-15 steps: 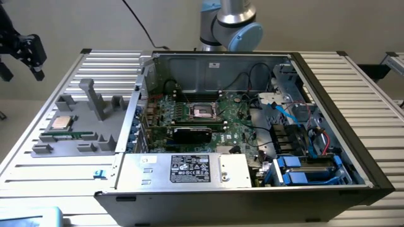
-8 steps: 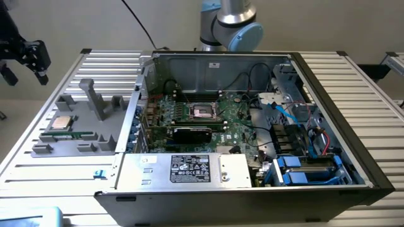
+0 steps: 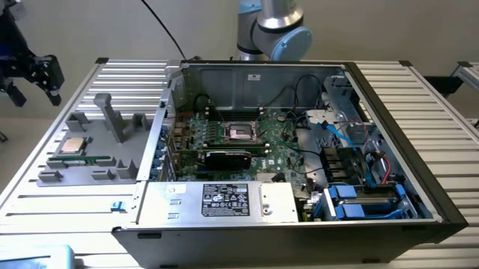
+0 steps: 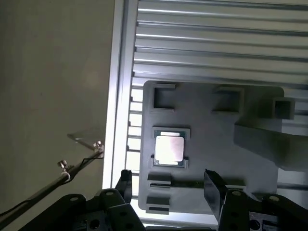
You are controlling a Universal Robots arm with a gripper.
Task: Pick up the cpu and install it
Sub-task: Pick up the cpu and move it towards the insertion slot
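The cpu (image 3: 73,144) is a small square chip with a pale metal top. It lies flat in a recess of the grey holder plate (image 3: 97,168) on the table, at the exterior view's left of the computer case. My gripper (image 3: 33,95) hangs above the holder plate, roughly over the cpu, and open with nothing in it. In the wrist view the cpu (image 4: 169,149) sits in the holder plate (image 4: 211,144) beyond my two black fingertips (image 4: 214,190); the gripper (image 4: 168,190) stands wide open. The empty socket (image 3: 241,131) shows on the green motherboard.
The open computer case (image 3: 299,224) fills the table's middle, with a black graphics card (image 3: 228,158), cables and blue drive bays (image 3: 367,202) inside. Upright grey posts (image 3: 112,115) rise from the holder plate. A thin green memory stick (image 3: 75,161) lies in the plate near the cpu.
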